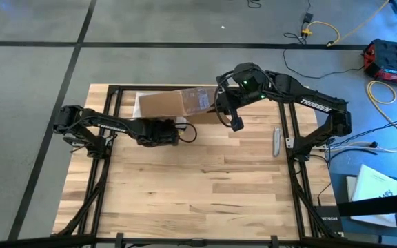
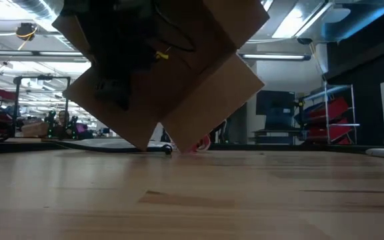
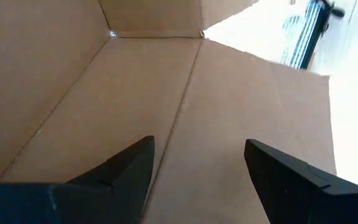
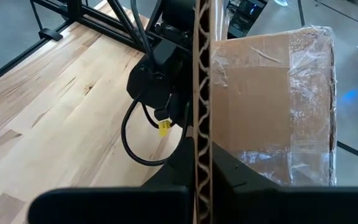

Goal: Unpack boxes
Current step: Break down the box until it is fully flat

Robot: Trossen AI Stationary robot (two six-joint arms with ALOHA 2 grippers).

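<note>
Box point(image 1: 178, 103) is held tipped up off the table point(image 1: 205, 186) at the far edge, flaps open. Right gripper point(image 4: 202, 171) is clamped shut on a flap edge; left gripper point(image 3: 197, 165), fingers apart, is reached inside. No contents seen inside, so unpacking is prob. near done.

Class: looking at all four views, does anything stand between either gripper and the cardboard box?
Nothing visible does. The right gripper is shut on a box flap edge, and the left gripper reaches, open, inside the box against bare cardboard.
</note>
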